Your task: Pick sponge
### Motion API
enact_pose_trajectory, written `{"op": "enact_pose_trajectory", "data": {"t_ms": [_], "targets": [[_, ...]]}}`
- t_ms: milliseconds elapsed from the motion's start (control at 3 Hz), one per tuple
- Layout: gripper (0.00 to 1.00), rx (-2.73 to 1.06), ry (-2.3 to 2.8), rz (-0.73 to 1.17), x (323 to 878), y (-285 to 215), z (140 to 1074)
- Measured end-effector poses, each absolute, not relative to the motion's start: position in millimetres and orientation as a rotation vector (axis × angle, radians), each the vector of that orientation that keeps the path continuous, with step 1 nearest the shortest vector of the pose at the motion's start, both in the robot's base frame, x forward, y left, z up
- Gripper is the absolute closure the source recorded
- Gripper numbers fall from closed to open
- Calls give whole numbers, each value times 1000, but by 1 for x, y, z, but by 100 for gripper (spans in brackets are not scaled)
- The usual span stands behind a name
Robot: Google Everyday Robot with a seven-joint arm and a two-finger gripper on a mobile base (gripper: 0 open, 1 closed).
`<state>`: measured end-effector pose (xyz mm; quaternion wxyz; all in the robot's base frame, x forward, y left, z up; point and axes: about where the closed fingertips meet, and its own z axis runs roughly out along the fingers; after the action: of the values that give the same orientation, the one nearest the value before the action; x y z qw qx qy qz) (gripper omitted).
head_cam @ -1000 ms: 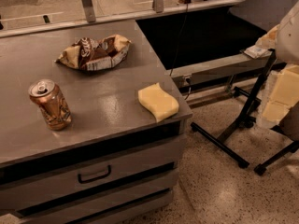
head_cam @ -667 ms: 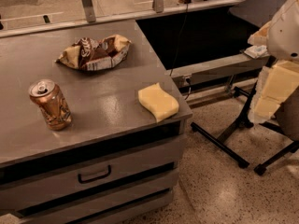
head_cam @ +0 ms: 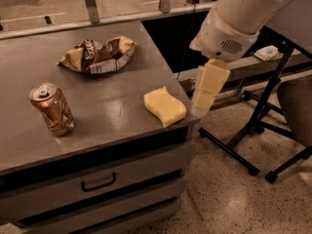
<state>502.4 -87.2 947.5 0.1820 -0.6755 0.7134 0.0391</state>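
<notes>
Looking down on a grey metal table (head_cam: 107, 94) with drawers stacked under its top, the upper one fitted with a dark pull handle (head_cam: 98, 183). Carries 3 things: a pale yellow sponge (head_cam: 165, 106) lying flat at the right front corner, close to both edges; a copper-coloured soda can (head_cam: 52, 109) standing upright near the left front, well apart from the sponge; a crumpled brown chip bag (head_cam: 97, 55) farther back. Ends on the right over a speckled terrazzo floor (head_cam: 229, 199), crossed by the black legs of a stand (head_cam: 243, 145), with a dark seat (head_cam: 295, 106) at the far right. Backs onto a dark recess (head_cam: 170, 38) and 2 upright metal posts (head_cam: 90, 4). Shows the gripper (head_cam: 201, 106) hanging tip-down from a bulky white arm (head_cam: 239, 13), off the table's right edge, just beside the sponge and apart from it. Cannot tell whether open or closed.
</notes>
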Motion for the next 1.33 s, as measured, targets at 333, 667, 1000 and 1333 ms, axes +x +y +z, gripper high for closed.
{"op": "enact_pose_trajectory", "data": {"t_ms": [333, 667, 1000, 1333], "targets": [[0, -1940, 2003, 200, 519, -48, 916], [0, -1934, 2039, 266, 529, -26, 881], [0, -1905, 2099, 305, 534, -21, 848], [0, -1886, 2137, 326, 536, -19, 828]]}}
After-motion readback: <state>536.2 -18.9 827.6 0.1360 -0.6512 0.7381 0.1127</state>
